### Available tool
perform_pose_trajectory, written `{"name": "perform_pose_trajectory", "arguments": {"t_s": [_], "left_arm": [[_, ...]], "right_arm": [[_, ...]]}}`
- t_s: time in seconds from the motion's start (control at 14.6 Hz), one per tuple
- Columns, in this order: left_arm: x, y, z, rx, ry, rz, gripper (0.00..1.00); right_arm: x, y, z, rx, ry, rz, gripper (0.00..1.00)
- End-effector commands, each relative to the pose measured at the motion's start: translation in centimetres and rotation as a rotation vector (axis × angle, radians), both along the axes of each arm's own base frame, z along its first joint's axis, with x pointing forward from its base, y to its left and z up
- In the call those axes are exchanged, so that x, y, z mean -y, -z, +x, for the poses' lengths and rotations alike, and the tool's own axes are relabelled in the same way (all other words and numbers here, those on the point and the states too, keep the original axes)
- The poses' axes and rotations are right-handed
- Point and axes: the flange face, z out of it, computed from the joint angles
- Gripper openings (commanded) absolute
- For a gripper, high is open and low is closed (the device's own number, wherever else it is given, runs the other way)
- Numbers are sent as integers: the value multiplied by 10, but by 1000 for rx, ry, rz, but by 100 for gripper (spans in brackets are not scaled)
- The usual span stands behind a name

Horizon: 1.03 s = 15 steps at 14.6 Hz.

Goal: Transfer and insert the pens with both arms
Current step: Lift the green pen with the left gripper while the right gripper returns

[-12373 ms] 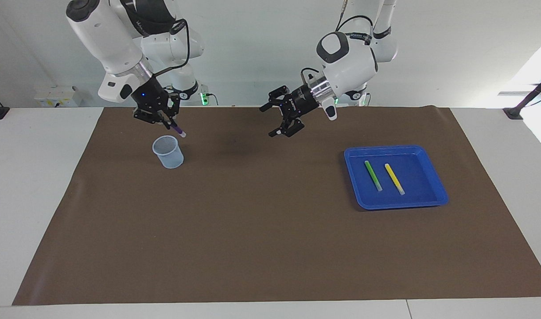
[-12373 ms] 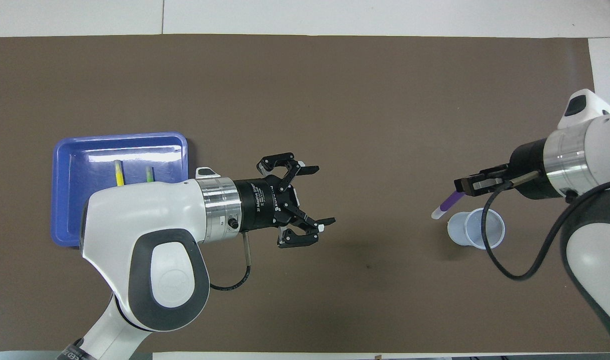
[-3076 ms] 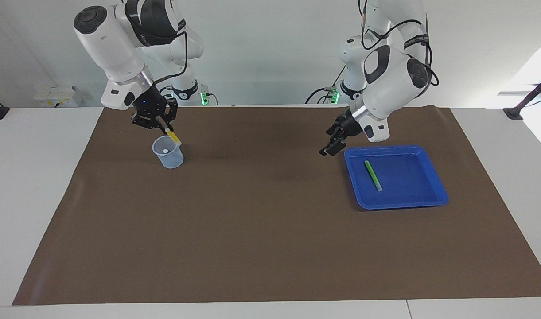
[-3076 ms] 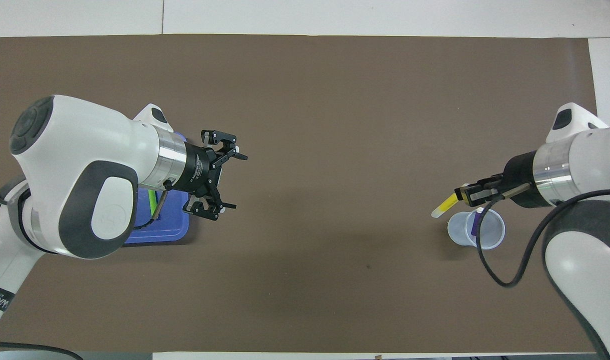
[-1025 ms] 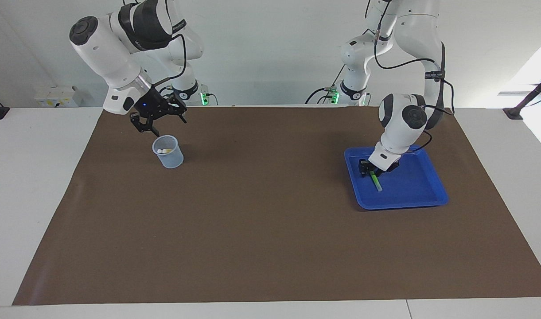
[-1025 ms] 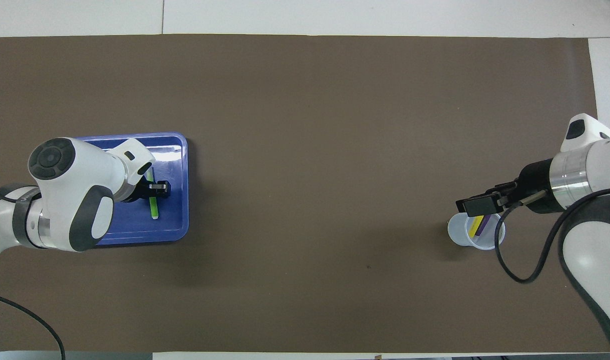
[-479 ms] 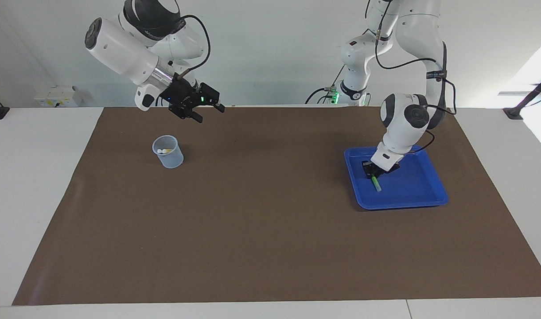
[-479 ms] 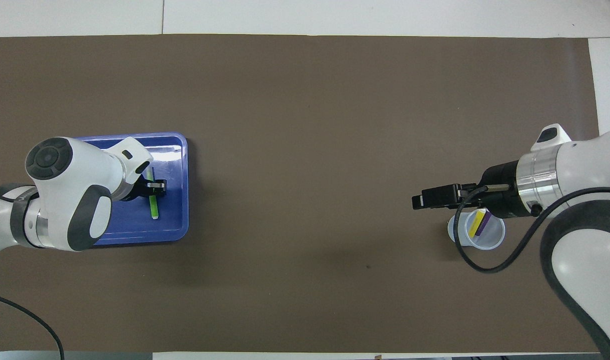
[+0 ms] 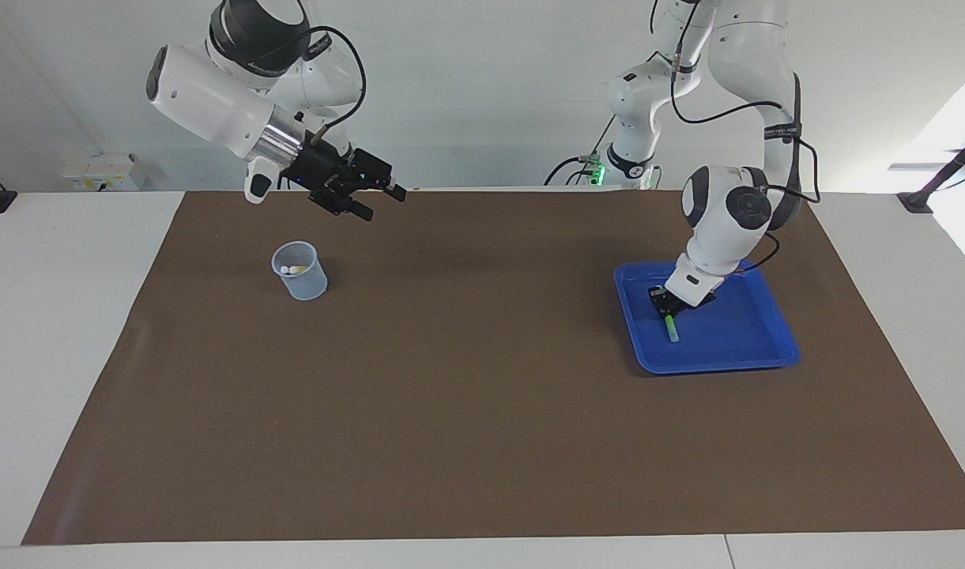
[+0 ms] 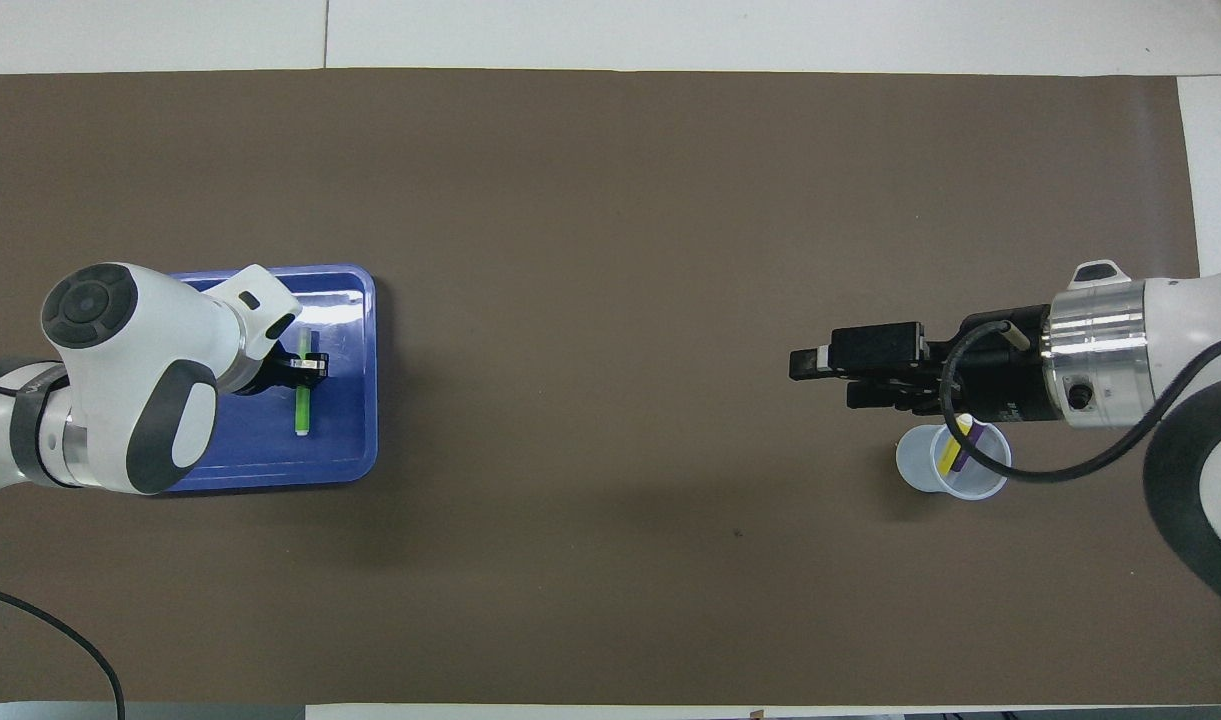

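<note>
Two of the three pens are already sitting in the cup (image 9: 299, 271); the green pen (image 9: 670, 325) is the one left, so I am judging the task about two-thirds done, with a lift, a handover and one more insertion to go.

Going across the facing view from its left edge: the right gripper (image 9: 375, 197) is hanging in the air over the brown mat (image 9: 466, 411), toward the middle from the cup, its fingers spread wide and holding nothing. The cup is looking like thin, pale translucent plastic, round and tapering; in the overhead view the yellow pen (image 10: 954, 446) and purple pen (image 10: 972, 448) are leaning inside it. The mat is lying flat, matte and slightly creased at its edges. At the left arm's end, the tray (image 9: 776, 332) is showing glossy blue plastic with a raised rim and rounded corners. The left gripper (image 9: 664, 304) is reaching down inside it, clamped on the upper end of the green pen, a thin smooth stick with a pale tip resting on the tray floor.
</note>
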Motion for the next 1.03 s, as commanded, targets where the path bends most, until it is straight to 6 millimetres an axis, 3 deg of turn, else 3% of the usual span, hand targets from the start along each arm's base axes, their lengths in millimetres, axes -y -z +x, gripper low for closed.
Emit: {"name": "perform_pose_trajectory", "arguments": {"t_s": [0.0,0.27,0.48,0.75,0.96], "left_arm": [[2,-40,17,-61,-75,16,0],[27,-103,25,-162,-387,-117,0],[69,-132,13,-224,-694,-176,0],[135,-158,-11,-338,-1050,-213,0],[160,-166,-20,-456,-1253,-251,0]], "right_arm": [[-20,-1,-10,13,-4,17,100],[-40,6,-18,36,43,52,100],[-51,6,-20,50,98,88,100],[-68,12,-29,45,110,81,100],[-81,11,-30,76,125,75,100]]}}
